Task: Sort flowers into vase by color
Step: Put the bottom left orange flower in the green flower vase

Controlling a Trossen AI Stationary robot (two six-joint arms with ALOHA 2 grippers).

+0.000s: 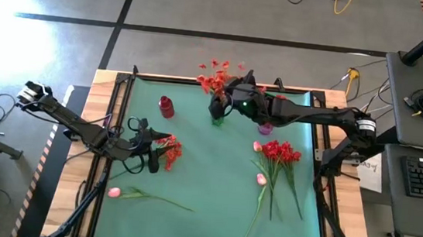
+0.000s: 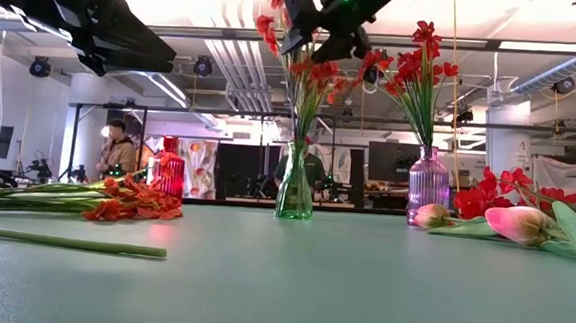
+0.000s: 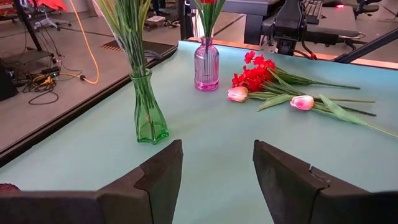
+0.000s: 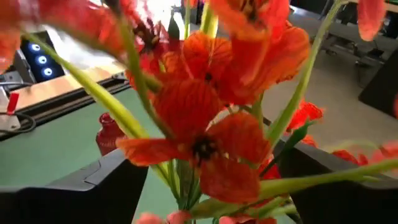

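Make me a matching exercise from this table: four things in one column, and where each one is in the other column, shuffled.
Things:
1. green vase
2. purple vase
3. red vase
4. lone pink tulip

Places:
A. lying near the table's front left corner
B. standing empty, left of the other vases
C. under the right claw, holding orange-red flowers
D. holding deep red flowers, nearest the right edge

Pairs: 1-C, 2-D, 3-B, 4-A
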